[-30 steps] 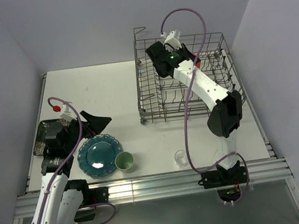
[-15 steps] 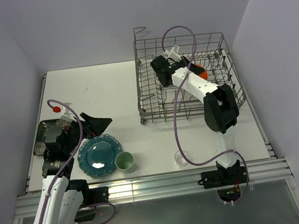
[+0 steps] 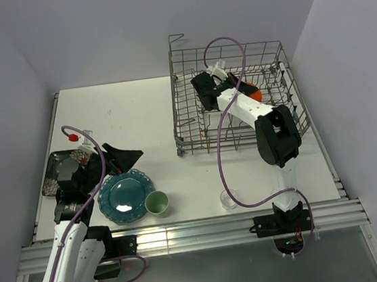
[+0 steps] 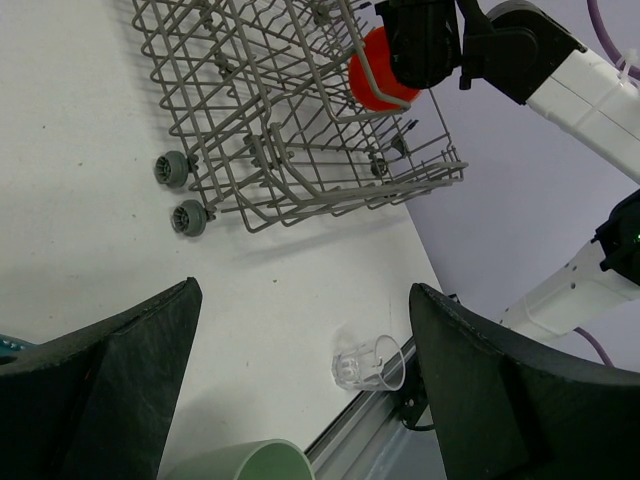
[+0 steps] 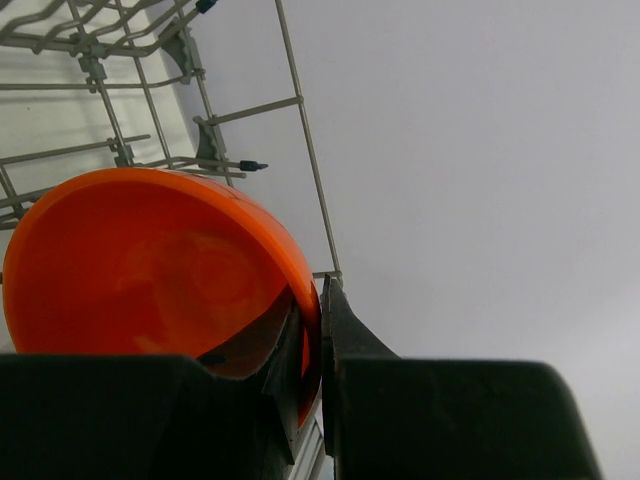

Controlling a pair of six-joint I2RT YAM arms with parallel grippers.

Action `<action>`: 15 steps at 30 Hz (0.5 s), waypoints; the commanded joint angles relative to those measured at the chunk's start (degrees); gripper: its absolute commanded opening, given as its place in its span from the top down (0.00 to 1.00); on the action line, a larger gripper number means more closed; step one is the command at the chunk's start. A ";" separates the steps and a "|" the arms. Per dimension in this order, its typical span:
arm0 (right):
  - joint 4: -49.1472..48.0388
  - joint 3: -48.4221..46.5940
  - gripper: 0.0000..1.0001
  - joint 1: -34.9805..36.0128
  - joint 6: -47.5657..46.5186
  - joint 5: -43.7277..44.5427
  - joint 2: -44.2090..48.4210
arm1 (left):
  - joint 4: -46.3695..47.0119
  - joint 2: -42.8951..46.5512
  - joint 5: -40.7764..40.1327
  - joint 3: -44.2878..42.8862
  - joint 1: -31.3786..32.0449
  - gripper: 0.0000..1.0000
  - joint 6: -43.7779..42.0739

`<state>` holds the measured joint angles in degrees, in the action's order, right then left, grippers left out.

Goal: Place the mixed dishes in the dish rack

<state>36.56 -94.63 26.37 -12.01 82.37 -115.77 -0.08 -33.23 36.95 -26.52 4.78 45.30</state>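
The black square plate [image 3: 54, 171] lay at the far left of the tabletop [image 3: 131, 113], partly under the left arm. Just beside it, the left gripper [image 4: 302, 290] hovered with its fingers [image 4: 110, 390] spread wide, well above the tabletop. The teal scalloped plate [image 3: 124, 196] sat flat near the front edge, and the pale green cup [image 3: 157, 202] stood upright, touching its right rim. Further right, well apart from the cup, the small clear glass [image 3: 228, 198] stood by the front edge. Behind it, the dish rack [image 3: 193, 123] filled the right rear of the tabletop. The right gripper [image 5: 313, 310] reached into it, its fingers [image 5: 350, 350] pinching the rim of the orange-red bowl [image 5: 150, 260], which was tipped on edge inside the rack's right side. I could not tell whether the bowl touched the tines.
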 commanded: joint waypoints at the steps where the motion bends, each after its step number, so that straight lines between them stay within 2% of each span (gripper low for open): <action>1: -1.93 0.67 1.00 -0.70 -0.38 14.13 -0.34 | 3.59 0.01 2.07 0.42 -0.12 0.08 0.23; 8: 2.38 0.67 1.00 -2.02 3.13 16.42 -1.48 | 4.73 0.63 3.04 0.95 -0.12 0.08 0.93; 15: -2.36 3.57 1.00 -1.85 -1.43 16.51 -2.62 | 5.35 0.45 4.18 0.95 -0.12 0.08 1.11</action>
<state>36.53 -93.23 24.93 -11.51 84.25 -116.84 2.31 -33.19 39.33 -25.61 4.78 46.24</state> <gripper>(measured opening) 0.125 0.919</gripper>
